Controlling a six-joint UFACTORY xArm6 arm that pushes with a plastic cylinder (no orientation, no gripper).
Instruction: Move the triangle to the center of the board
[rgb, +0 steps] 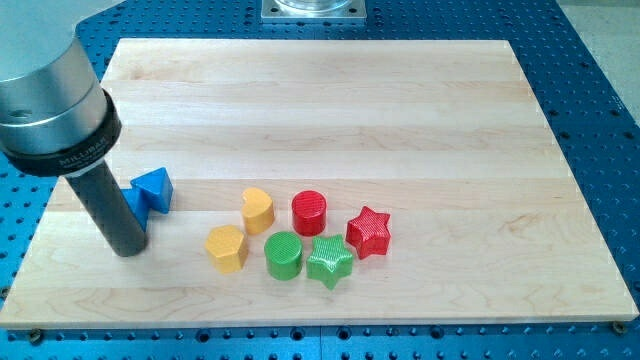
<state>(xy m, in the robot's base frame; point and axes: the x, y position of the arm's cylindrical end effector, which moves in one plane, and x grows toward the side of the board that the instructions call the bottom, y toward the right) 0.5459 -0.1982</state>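
A blue triangle block (153, 188) lies on the wooden board (330, 110) at the view's left, in full view right of my rod. My tip (126, 250) rests on the board just below and left of the triangle, close to or touching the blue cube between them. To the right of the triangle lies a cluster of blocks: a yellow heart (258, 210), a yellow hexagon block (227, 248), a red cylinder (310, 212), a green cylinder (284, 255), a green star (330, 262) and a red star (368, 231).
The board lies on a blue perforated table (600, 60). A grey metal mount (314, 10) stands at the view's top edge. The arm's wide grey body (50, 95) hangs over the board's left edge.
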